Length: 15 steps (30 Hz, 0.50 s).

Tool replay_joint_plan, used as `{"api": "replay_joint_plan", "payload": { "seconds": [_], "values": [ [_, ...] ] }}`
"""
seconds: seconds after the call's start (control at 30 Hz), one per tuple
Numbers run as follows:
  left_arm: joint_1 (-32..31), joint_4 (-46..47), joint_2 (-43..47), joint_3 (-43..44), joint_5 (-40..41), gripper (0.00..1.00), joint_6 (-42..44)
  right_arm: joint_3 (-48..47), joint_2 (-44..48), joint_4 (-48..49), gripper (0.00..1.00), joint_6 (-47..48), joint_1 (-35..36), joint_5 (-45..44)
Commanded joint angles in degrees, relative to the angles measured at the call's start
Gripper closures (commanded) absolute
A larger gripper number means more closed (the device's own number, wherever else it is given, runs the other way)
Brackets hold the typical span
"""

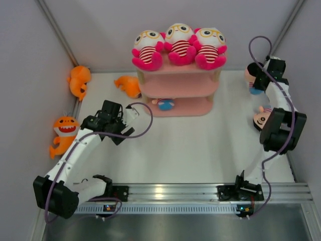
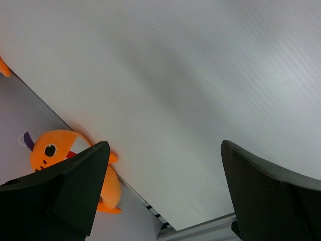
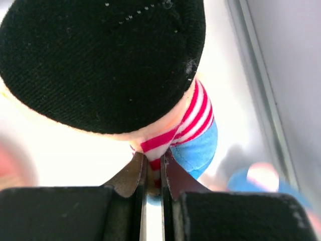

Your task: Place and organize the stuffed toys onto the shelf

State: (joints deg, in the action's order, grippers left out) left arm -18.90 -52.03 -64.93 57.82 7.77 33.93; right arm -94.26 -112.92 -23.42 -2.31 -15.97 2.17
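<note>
The pink three-tier shelf (image 1: 200, 83) stands at the back centre. Three white-faced plushes with yellow glasses (image 1: 178, 44) sit in a row on its top board. One small blue-bodied doll (image 1: 164, 104) lies on the bottom board. My right gripper (image 1: 254, 79) is shut on a peach-faced doll (image 3: 125, 60), its jaws pinching the red-striped shirt (image 3: 154, 170). Another doll (image 1: 261, 118) lies by the right arm. Three orange sharks lie at the left: one in the back corner (image 1: 79, 80), one by the shelf (image 1: 129, 85), one against the wall (image 1: 64, 133). My left gripper (image 1: 114, 122) is open and empty above the table (image 2: 165, 201).
Grey walls close in the table on the left, back and right. A metal rail (image 1: 170, 191) runs along the near edge by the arm bases. The left wrist view shows the wall-side shark (image 2: 52, 150) beside its left finger (image 2: 75, 191).
</note>
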Motion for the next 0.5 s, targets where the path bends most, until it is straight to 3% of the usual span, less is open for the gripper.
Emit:
{"api": "replay_joint_plan", "payload": {
  "seconds": [0.0, 0.2, 0.47],
  "values": [
    [0.1, 0.3, 3.3, 2.1, -4.4, 0.02, -0.3, 6.3, 19.2, 9.4, 1.00, -6.4, 3.6, 4.7],
    [-0.4, -2.4, 6.1, 1.3, -10.8, 0.02, 0.3, 19.5, 41.8, 7.6, 1.00, -10.4, 10.2, 3.3],
    [-0.9, -5.2, 10.4, 0.9, -12.8, 0.02, 0.9, 21.1, 62.0, -4.5, 1.00, -6.0, 18.0, -4.9]
  ]
}}
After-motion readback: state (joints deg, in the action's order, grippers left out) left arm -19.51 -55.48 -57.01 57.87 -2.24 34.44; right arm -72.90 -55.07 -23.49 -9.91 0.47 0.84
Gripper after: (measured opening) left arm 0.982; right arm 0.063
